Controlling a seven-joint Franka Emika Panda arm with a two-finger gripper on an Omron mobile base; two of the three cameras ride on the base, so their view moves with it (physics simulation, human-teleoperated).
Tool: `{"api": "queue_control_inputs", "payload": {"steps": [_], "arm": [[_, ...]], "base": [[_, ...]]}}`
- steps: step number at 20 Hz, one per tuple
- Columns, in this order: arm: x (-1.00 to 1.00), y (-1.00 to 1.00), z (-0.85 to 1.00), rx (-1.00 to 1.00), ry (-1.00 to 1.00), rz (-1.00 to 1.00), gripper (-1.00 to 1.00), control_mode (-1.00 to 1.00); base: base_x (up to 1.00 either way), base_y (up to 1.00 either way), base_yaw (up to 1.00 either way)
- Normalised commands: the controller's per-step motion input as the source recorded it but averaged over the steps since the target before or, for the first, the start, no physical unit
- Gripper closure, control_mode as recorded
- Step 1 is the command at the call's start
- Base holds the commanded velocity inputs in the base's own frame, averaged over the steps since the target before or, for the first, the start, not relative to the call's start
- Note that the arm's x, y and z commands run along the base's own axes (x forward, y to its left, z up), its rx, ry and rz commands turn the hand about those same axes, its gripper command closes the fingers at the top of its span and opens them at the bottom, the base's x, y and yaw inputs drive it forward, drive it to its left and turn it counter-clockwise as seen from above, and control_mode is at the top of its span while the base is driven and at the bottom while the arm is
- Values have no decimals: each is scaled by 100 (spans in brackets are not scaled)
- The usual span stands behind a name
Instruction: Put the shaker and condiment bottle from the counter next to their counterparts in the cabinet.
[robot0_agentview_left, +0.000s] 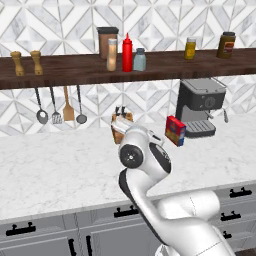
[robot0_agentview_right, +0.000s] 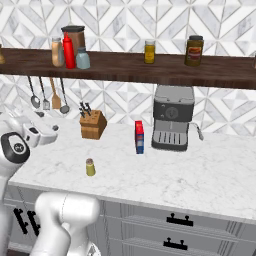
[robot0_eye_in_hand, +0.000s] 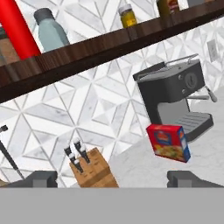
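Hand view, red box (robot0_eye_in_hand: 168, 141), label unreadable

Shaker (robot0_agentview_right: 90, 167) on counter (robot0_agentview_right: 200, 175), before knife block (robot0_agentview_right: 93, 124)

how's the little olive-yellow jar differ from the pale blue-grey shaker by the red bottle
The small olive-yellow jar with a grey cap stands on the white marble counter; the pale blue-grey shaker stands on the dark wooden shelf beside the red squeeze bottle. Colours differ. Both are short, upright, grey-capped.

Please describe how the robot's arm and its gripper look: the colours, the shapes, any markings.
The arm is glossy white, made of rounded tube segments, with dark joints and a round black cap bearing a small ring mark. The gripper has two small dark grey finger tips.
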Motion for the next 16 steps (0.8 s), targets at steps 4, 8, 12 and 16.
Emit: {"api": "queue_control_inputs", "payload": {"steps": [4, 8, 12, 16], "arm": [[0, -45, -71, 7, 0, 0, -100, -100], [0, -40, -62, 5, 2, 2, -100, -100], [0, -29, -51, 0, 1, 17, -100, -100], [0, -28, -49, 0, 0, 26, -100, -100]], "base": [[0, 0, 0], [0, 0, 0], [0, 0, 0], [0, 0, 0]]}}
